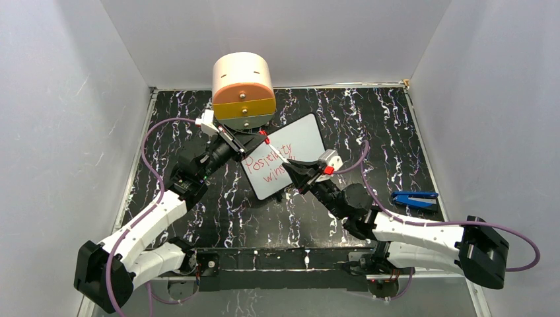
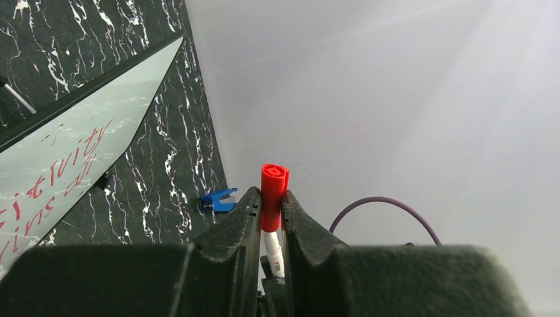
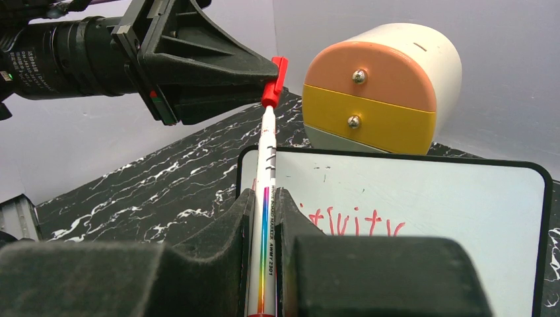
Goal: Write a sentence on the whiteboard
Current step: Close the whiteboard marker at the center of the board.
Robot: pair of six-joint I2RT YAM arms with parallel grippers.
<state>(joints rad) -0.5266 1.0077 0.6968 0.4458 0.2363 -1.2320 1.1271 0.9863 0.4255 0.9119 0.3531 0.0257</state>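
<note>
Fingers [image 2: 232, 228] of the left gripper [image 2: 271, 201] pinch the red cap [image 2: 274, 179] of the marker [image 3: 267, 155]; the right gripper [image 3: 265, 198] clamps its barrel. Beneath lies the whiteboard [image 3: 436, 188], its sentence [image 1: 269, 166] in 2 lines.

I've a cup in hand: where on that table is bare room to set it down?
Bare table: the far right corner, between the whiteboard and the wall, and the near strip between the arms. Crowded: the centre, where the left end effector and right end effector grip one marker over the whiteboard, beside the drawer unit.

Bright even diffuse light, soft shadows, grey sheen on whiteboard [image 2: 79, 139], wrist-view foregrounds blurred
</note>
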